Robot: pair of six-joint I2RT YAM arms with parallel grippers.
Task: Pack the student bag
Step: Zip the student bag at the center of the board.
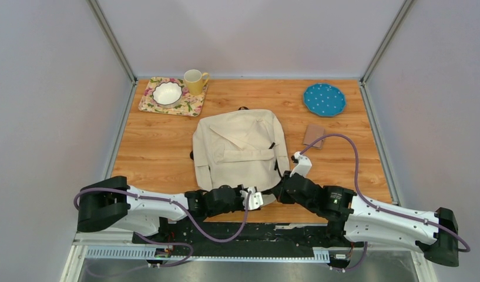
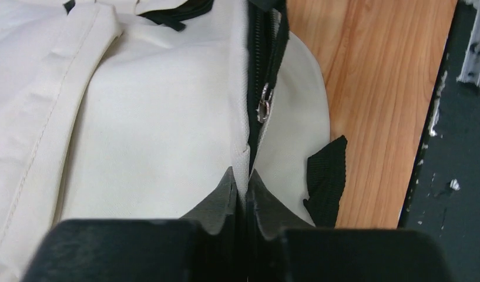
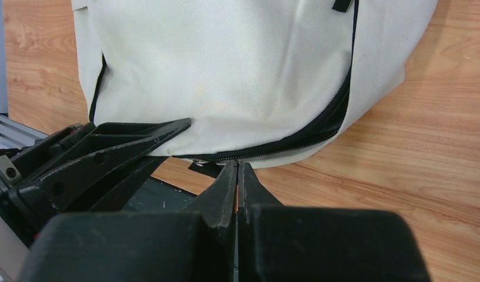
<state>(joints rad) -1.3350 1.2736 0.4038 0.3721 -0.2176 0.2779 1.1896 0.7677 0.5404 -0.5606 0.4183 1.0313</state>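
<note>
Opening student bag (image 1: pixel 240 150), flat on table (image 1: pixel 155 155), judging by grips. Left gripper (image 2: pixel 242 176) clamped on fabric beside zipper (image 2: pixel 262 59); right gripper (image 3: pixel 237 169) fingers pressed together under zipper, catch unclear. Next likely: hold seam, draw slider (image 2: pixel 262 108) along.

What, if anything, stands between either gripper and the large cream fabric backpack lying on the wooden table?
Nothing visible. The left gripper is shut on the cream fabric backpack beside its zip; the right gripper is shut at the zip on its near edge.
</note>
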